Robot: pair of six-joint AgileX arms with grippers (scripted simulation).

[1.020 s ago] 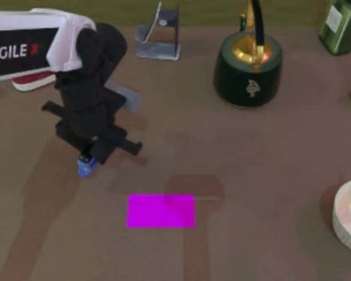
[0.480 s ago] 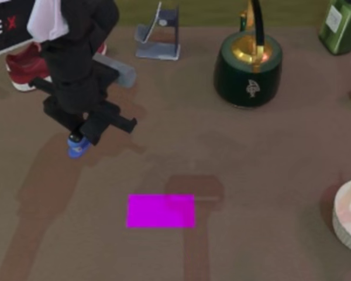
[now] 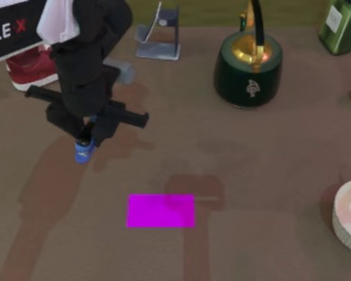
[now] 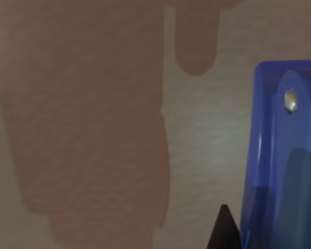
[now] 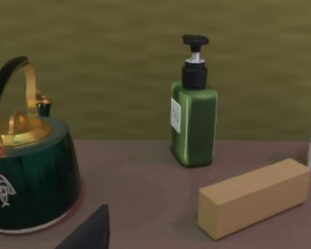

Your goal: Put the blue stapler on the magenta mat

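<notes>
Stapler transfer under way: left tool (image 3: 86, 136), upper left of the frame, grasps the blue stapler (image 3: 84, 150) above the surface (image 3: 269, 164), well apart from the magenta mat (image 3: 161, 211) at lower centre. An off-centre hold could let it slip.

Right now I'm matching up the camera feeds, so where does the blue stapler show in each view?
Top view: the blue stapler peeks out under the left gripper, left of centre, up-left of the magenta mat.
Left wrist view: it fills the right edge, close up.
Right wrist view: not in it.
Shared landmark: the brown table, in all three views.
</notes>
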